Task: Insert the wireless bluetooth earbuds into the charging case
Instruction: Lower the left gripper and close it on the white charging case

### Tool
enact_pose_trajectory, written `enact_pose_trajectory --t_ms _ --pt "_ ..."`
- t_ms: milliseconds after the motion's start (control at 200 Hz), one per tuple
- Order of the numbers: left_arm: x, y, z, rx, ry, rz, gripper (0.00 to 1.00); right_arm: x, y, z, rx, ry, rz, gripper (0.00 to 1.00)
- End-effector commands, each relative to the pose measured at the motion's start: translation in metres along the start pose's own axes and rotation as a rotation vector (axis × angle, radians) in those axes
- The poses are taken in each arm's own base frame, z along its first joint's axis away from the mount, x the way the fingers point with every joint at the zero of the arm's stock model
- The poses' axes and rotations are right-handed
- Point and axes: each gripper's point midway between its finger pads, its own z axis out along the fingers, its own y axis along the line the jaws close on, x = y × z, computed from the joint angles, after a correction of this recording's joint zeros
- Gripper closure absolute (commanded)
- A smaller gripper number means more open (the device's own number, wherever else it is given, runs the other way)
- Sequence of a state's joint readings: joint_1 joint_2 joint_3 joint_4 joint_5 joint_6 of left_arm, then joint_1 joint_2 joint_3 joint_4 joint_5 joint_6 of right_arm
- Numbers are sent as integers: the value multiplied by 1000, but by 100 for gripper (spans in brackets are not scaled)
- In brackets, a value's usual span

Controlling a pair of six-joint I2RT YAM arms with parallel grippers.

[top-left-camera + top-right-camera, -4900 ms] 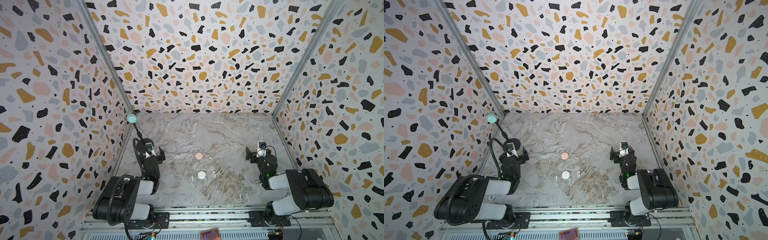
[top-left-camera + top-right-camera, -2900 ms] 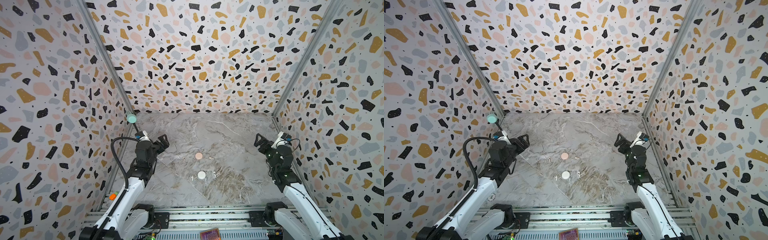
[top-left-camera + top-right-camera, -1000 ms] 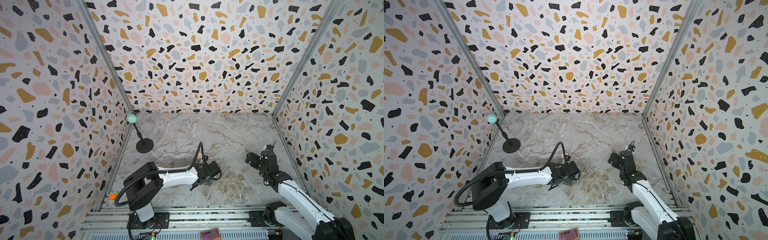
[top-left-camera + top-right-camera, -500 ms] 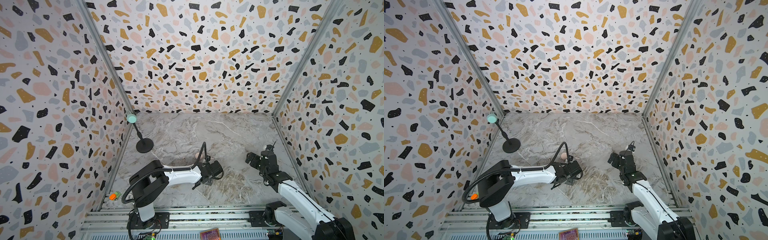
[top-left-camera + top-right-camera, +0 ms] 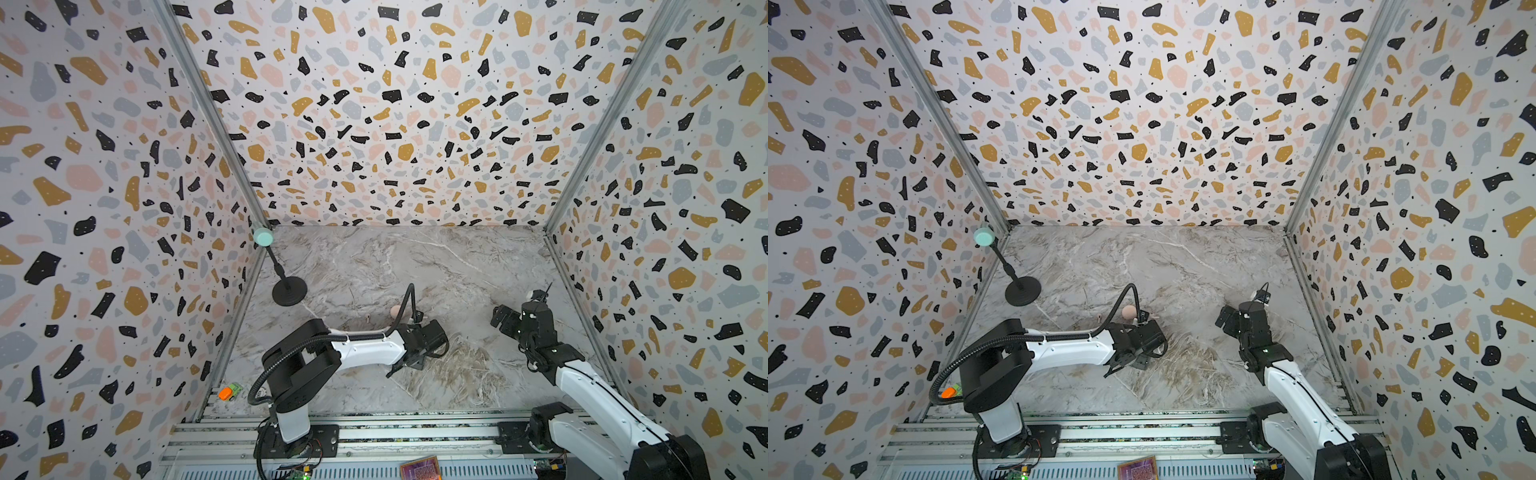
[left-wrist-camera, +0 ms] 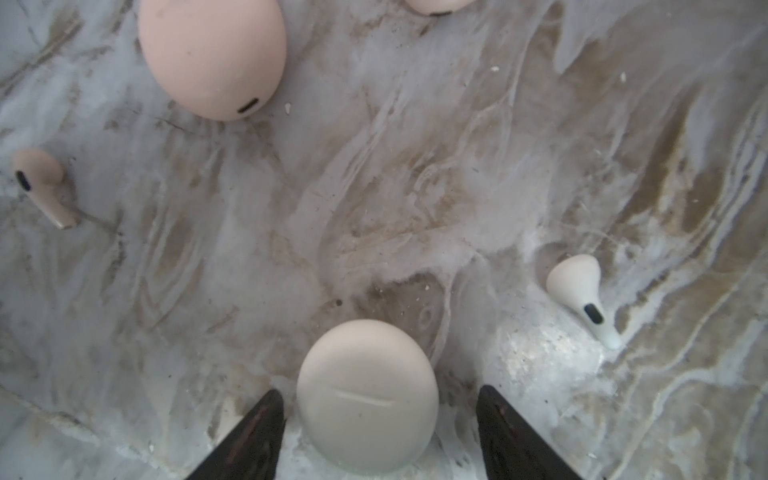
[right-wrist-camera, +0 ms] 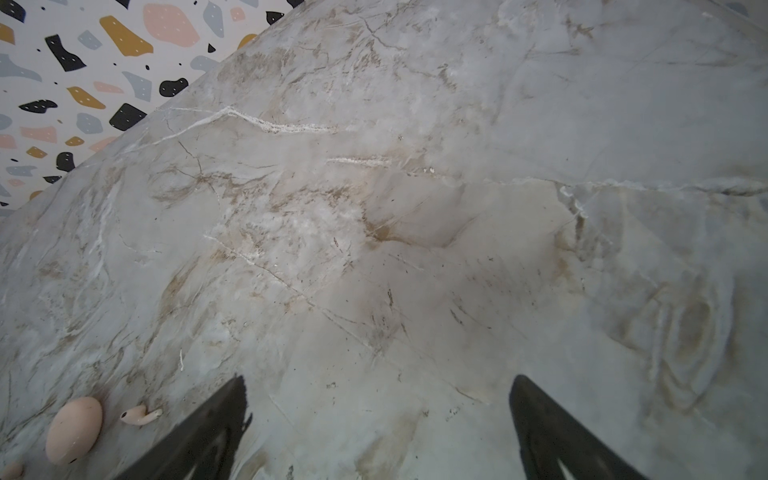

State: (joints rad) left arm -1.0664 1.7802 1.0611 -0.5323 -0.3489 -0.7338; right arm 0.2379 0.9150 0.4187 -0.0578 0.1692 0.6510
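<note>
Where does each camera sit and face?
Top views: high at the front, looking down at the grey marble tabletop; both arms show.
Left wrist: on that arm, facing down at the round white case; open left pincer shows.
Right wrist: on that arm, facing across the marble; open right pincer shows.
Both wrist views share the round pale pink case.

We find a charging case [image 6: 368,397] between the fingers [image 6: 249,436] of the left gripper [image 6: 379,390], an earbud [image 6: 579,291] beside it, a second case [image 6: 212,54] beyond.

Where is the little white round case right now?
In the left wrist view, the white case lies on the marble table between the jaws of the left pincer, a white earbud close by.
</note>
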Motion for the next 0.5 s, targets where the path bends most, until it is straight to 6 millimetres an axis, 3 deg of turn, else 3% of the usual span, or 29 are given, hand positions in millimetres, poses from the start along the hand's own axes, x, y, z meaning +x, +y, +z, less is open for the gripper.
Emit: enact_pose_trajectory --t_ms 0,496 --pt "4 4 5 -7 19 11 28 1 2 0 -9 -3 8 1" --pt "10 10 16 -8 45 3 37 2 3 2 -11 5 7 1"
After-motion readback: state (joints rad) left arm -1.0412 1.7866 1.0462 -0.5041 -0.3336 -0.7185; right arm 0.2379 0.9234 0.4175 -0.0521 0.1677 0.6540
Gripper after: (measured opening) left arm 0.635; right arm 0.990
